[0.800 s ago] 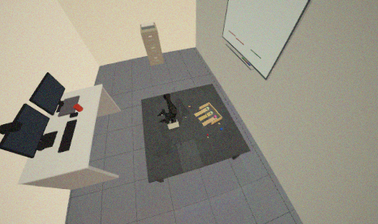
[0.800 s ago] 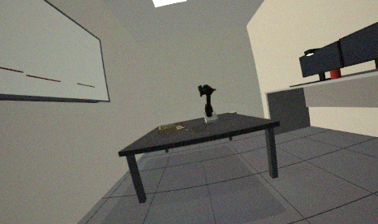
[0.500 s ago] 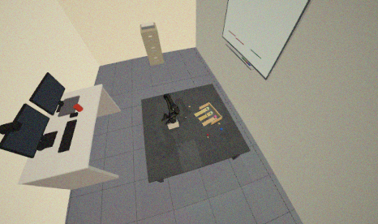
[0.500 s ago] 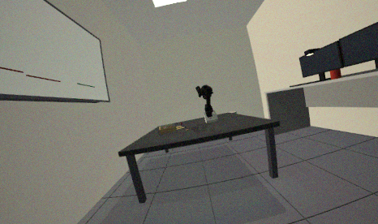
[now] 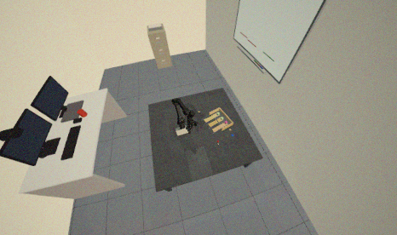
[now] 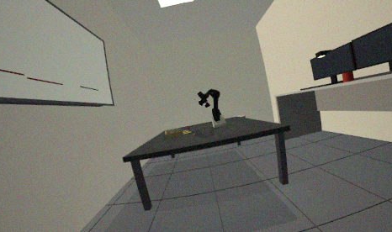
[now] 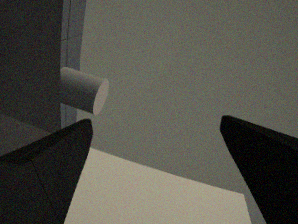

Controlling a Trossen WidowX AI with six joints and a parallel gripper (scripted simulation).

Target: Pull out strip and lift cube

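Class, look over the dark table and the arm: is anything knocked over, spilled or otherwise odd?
Nothing stands out. The tan tray of strips lies flat on the dark table, with a few small coloured pieces loose beside it. The gripper is open and empty, raised well above the table.
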